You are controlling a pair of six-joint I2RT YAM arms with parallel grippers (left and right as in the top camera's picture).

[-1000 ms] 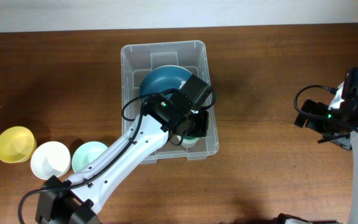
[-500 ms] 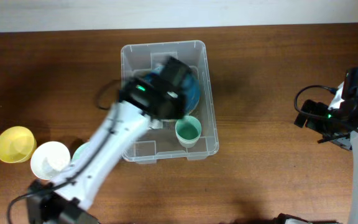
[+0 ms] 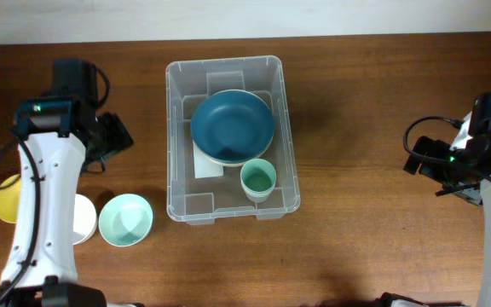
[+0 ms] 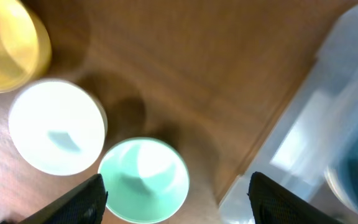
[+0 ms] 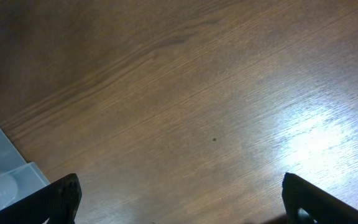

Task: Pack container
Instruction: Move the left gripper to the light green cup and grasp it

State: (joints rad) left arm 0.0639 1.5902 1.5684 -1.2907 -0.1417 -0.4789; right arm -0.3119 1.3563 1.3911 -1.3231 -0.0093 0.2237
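Overhead view: the clear rectangular plastic bin holds a dark blue bowl and a green cup. My left tool and right tool are released.

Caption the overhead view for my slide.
Clear container holding a blue dish and green cup; a mint bowl sits outside on the table.

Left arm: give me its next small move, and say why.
Probably lower the open left gripper onto the mint bowl's rim. That bowl lies nearest the container, outside it beside the white bowl and yellow bowl, while the container holds only a plate and a cup.
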